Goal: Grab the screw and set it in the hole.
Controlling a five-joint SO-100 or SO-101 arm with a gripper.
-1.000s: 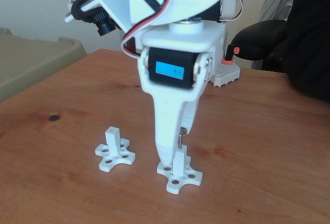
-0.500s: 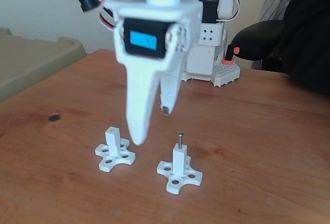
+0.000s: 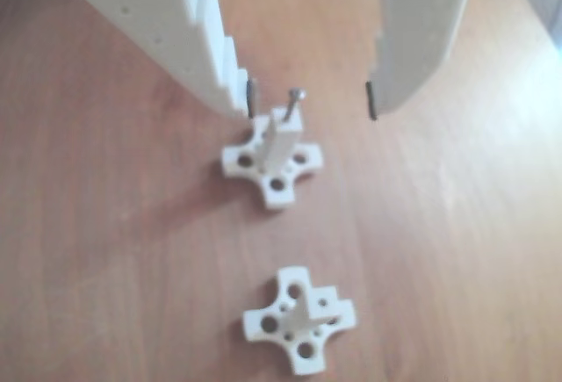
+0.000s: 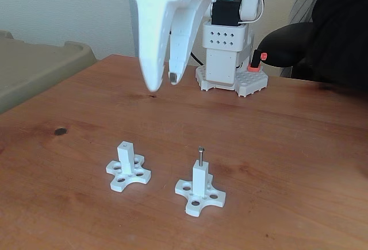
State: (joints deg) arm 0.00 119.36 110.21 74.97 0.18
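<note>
Hovering gripper (image 4: 163,82), jaws partly open, holding nothing, well above screw (image 4: 200,156) standing in hole of post (image 4: 199,181), desk (image 4: 287,141)

From the fixed view I see my gripper (image 4: 163,81) hanging above the table (image 4: 299,146), jaws parted and holding nothing. The screw (image 4: 200,156) stands upright in the hole of the white post (image 4: 200,181), near the front edge. A second post (image 4: 127,162) sits just left of it, its top bare. The arm's base (image 4: 230,60) stands by the far edge.
</note>
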